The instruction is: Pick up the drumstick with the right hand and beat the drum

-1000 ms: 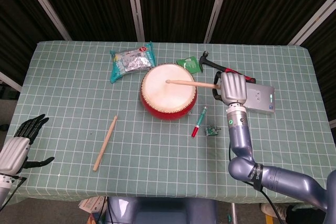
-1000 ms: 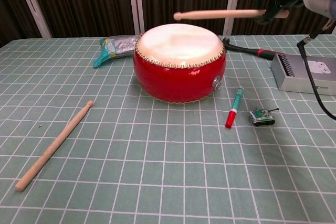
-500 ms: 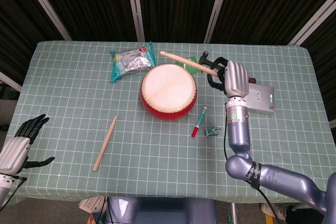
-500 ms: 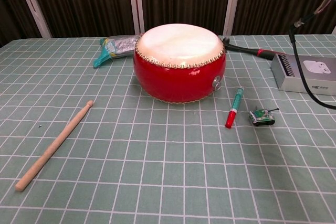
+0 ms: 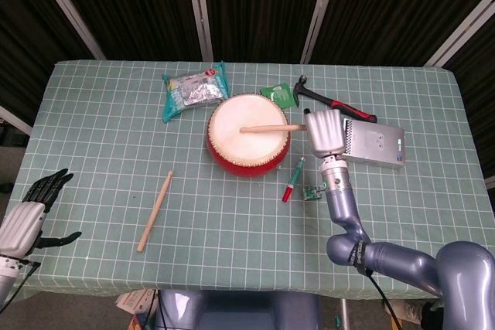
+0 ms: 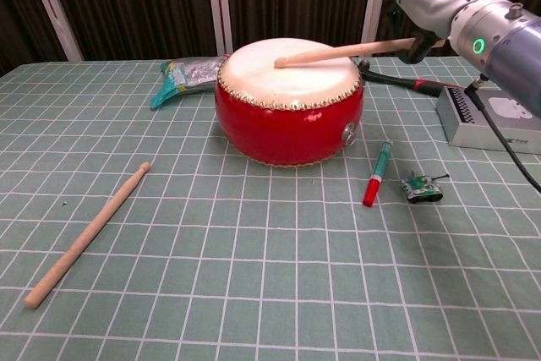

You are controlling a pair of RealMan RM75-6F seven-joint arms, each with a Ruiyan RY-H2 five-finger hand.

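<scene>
I'm in the beating step: my right hand (image 6: 435, 2) is clamped on the drumstick (image 6: 342, 52), its tip reaching out from the hand onto the drum (image 6: 289, 101) skin. I reckon next is lift and strike again. Left hand (image 5: 31, 210) is idle, fingers apart.

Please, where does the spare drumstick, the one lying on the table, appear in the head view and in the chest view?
Head view: spare drumstick lies lower left of centre, left of and below the drum.
Chest view: spare drumstick lies at lower left, slanting toward the drum.
Shared landmark: the red drum.
</scene>
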